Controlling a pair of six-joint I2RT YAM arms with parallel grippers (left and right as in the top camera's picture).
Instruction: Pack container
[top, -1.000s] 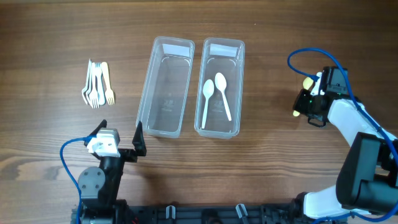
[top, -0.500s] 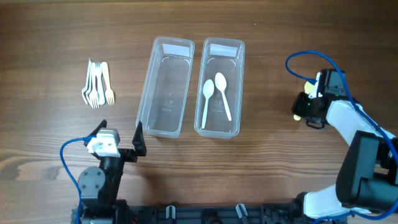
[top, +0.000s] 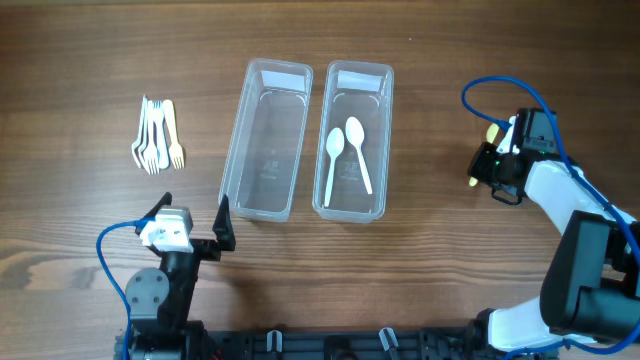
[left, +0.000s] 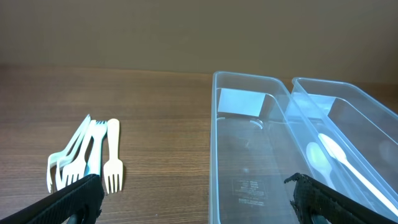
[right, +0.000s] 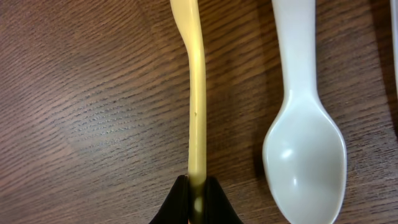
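Two clear plastic containers stand side by side mid-table. The left container (top: 265, 140) is empty; the right container (top: 353, 140) holds two white spoons (top: 350, 155). Both also show in the left wrist view (left: 249, 162). A bundle of white and cream forks (top: 156, 133) lies at the left, seen too in the left wrist view (left: 87, 155). My right gripper (top: 497, 165) is shut on a cream-yellow spoon (right: 196, 93) at the right, beside a white spoon (right: 303, 124) on the wood. My left gripper (top: 195, 228) is open and empty near the front edge.
Blue cables loop from both arms (top: 500, 90). The wooden table (top: 80, 60) is bare around the containers.
My right gripper with the yellow spoon shifted slightly, a little left then back. The left arm has not moved.
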